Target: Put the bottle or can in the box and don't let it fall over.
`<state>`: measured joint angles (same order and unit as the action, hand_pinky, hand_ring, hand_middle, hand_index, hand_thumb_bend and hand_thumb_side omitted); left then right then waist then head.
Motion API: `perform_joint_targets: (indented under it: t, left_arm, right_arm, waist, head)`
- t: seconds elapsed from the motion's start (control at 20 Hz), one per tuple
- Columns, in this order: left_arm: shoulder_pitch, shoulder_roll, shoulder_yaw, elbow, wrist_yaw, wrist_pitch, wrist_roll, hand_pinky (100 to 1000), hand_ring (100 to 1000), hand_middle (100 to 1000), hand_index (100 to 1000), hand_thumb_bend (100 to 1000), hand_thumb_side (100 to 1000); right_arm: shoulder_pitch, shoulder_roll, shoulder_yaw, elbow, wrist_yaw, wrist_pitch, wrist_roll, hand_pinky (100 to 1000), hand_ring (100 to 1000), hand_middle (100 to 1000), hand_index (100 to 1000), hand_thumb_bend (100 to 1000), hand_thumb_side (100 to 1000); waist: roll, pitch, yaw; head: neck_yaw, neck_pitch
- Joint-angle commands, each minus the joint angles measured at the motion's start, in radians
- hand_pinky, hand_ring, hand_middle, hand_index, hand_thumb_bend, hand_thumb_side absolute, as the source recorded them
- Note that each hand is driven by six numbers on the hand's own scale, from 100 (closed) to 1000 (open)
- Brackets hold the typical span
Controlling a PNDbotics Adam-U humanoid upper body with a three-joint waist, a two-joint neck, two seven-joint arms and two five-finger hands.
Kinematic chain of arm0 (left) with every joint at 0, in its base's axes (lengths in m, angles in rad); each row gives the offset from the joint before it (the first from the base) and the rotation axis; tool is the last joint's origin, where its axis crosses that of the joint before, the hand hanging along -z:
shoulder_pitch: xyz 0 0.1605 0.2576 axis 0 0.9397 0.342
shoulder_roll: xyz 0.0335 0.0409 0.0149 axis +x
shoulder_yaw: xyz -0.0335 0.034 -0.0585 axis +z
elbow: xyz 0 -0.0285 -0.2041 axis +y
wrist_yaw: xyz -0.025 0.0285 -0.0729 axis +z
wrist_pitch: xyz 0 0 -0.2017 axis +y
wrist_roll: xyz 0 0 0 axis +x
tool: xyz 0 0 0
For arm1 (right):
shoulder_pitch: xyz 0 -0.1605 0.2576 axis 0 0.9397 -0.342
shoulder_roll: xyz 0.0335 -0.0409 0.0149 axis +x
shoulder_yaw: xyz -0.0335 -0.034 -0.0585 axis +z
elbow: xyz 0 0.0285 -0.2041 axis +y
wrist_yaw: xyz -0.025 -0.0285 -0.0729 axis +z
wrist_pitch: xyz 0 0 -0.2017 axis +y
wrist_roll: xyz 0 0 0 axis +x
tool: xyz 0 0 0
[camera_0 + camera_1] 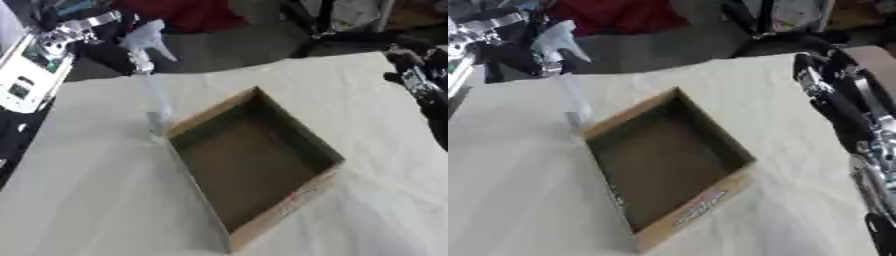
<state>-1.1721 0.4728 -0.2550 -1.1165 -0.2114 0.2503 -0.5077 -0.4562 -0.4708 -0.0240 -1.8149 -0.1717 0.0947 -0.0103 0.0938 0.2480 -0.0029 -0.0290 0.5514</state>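
Where the cloth-covered table [96, 200] spreads widest, an open cardboard box [254, 165] lies empty. Just beside its far left corner a clear spray bottle [156, 100] stands upright, the left hand [131, 55] curled round its neck. The right hand [820, 82] hangs at the right edge, grip unclear.

A table [96, 200] draped in a wrinkled cream cloth [376, 210] is carrying an open cardboard box [254, 165] lying askew at its middle and a clear spray bottle [156, 100] standing upright just beside the box's far left corner.
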Motion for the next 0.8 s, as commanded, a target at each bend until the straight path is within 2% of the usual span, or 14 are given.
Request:
perform_joint_targets:
  t: [0.05,0.45,0.55,0.65,0.8]
  left_arm:
    - [-0.027,0.016,0.008,-0.010,0.000,0.000,-0.002,504,567,741,772,394,100]
    - [-0.027,0.013,0.010,-0.008,-0.010,-0.008,0.000,407,504,690,711,363,100]
    - [-0.027,0.013,0.008,-0.007,-0.009,-0.008,0.004,416,514,700,711,376,100]
    - [-0.026,0.013,0.008,-0.007,-0.010,-0.008,0.003,453,560,730,731,392,100]
    - [-0.025,0.013,0.008,-0.006,-0.015,-0.008,0.004,416,524,701,720,387,100]
  right_arm:
    - [-0.009,-0.010,-0.008,-0.016,0.002,-0.002,0.002,891,957,1000,891,100,533]
    - [-0.006,-0.008,-0.010,-0.016,0.001,-0.002,0.000,892,957,1000,891,100,534]
    - [-0.005,-0.008,-0.010,-0.016,0.001,-0.002,0.000,892,957,1000,892,100,534]
    - [-0.005,-0.008,-0.011,-0.017,0.001,-0.002,-0.001,892,957,1000,892,100,534]
    - [-0.004,-0.006,-0.011,-0.018,0.000,-0.002,-0.001,892,957,1000,892,100,535]
  waist:
    - [-0.003,-0.013,-0.002]
    - [-0.003,-0.011,-0.005]
    - [-0.003,-0.009,-0.006]
    - [-0.003,-0.008,-0.006]
    - [-0.003,-0.006,-0.006]
  head:
    - [0.002,-0.004]
    - [0.001,-0.003]
    - [0.001,-0.003]
    - [0.001,-0.002]
    - [0.002,-0.002]
